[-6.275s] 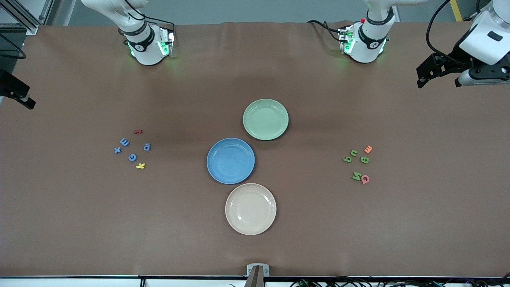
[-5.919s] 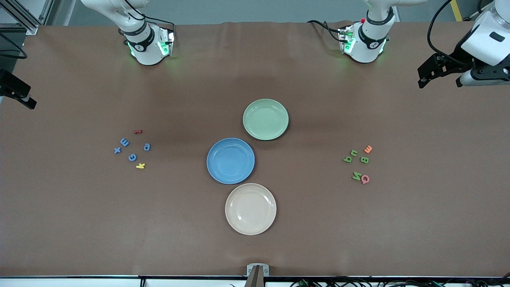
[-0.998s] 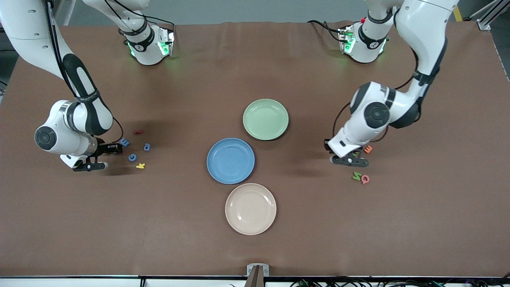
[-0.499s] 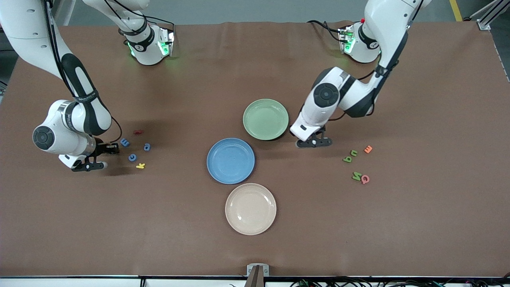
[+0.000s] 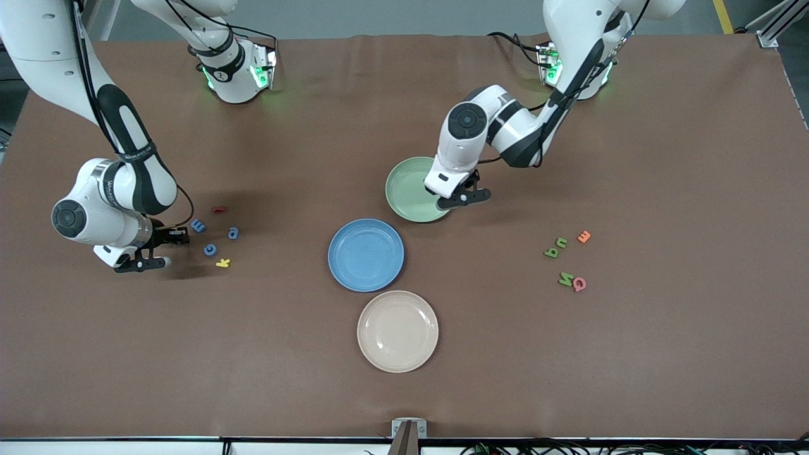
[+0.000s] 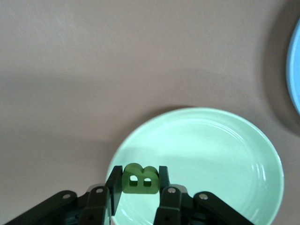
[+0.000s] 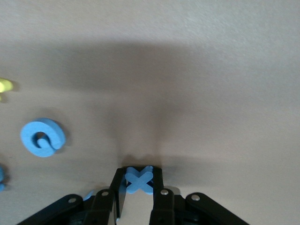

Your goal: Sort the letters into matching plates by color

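A: Front cam hides both grips. Wrist views?

B: Left gripper [image 6: 139,180], fingers clamped on chunky green B [image 6: 139,178], up over the pale green plate [image 6: 225,154], glossy, round. Arm bent at the elbow, wrist angled down.

A: Right gripper [image 7: 138,180]?

B: Low at the counter [image 5: 632,347], fingers tight on blue x [image 7: 138,179]. Blue G [image 7: 42,137] lies flat nearby; blue plate [image 5: 366,254] sits mid-counter.

high front overview, two close wrist views
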Controlling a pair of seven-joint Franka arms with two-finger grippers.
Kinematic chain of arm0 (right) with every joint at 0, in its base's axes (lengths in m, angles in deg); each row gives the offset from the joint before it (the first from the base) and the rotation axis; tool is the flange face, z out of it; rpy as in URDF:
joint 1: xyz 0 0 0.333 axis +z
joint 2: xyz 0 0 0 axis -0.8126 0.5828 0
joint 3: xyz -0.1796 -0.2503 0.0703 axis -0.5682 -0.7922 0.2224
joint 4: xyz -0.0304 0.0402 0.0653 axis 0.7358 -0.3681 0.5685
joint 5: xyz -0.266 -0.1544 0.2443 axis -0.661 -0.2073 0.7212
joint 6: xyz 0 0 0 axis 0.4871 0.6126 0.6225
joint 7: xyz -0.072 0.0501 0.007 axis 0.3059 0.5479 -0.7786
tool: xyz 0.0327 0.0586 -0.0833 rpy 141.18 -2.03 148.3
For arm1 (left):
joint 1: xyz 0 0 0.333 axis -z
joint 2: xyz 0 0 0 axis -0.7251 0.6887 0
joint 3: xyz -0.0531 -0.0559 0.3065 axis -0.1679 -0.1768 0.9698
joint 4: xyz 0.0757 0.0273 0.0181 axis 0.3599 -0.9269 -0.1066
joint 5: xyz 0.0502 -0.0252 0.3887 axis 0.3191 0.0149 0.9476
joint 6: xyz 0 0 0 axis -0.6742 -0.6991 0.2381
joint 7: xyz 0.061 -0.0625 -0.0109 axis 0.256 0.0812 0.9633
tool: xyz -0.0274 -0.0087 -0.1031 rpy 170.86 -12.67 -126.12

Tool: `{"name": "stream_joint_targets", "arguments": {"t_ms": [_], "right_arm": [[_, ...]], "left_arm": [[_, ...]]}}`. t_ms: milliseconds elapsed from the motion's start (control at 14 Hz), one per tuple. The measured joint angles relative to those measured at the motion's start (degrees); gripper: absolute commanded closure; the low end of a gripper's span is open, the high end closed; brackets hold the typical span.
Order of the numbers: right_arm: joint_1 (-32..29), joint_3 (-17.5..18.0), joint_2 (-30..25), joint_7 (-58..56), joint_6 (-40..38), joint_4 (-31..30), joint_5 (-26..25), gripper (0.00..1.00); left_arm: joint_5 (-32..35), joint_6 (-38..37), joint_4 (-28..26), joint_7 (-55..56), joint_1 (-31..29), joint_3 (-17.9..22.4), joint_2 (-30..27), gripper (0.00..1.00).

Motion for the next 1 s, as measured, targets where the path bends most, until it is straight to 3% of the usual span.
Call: {"name": "stream_joint_targets", "arguments": {"t_ms": [143, 285, 357, 713, 998], "right_arm": [[0.6, 0.4, -1.4, 0.0, -4.9, 2.5, 0.2, 0.85], [1.6, 0.5, -3.7, 0.2, -11.7, 6.2, 0.4, 0.86], [2.2, 0.6, -4.9, 1.0, -14.7, 7.9, 0.5, 0.86], [9.4, 1.0, -7.5, 14.4, -20.0, 10.9, 0.7, 0.86], [20.5, 1.4, -7.3, 33.5, -19.5, 12.7, 1.0, 0.85]], "left_arm": [[0.0, 1.8, 0.0, 3.5, 1.5, 0.0, 1.4, 0.8], [0.0, 2.5, 0.1, 6.3, 3.0, 0.0, 2.7, 0.17], [0.0, 2.7, 0.2, 8.0, 3.4, 0.0, 3.1, 0.0], [0.0, 2.6, 1.5, 11.9, 2.2, 0.3, 2.0, 0.0], [0.1, -1.8, 2.0, 1.8, -5.5, 0.6, -3.2, 0.0]]}}
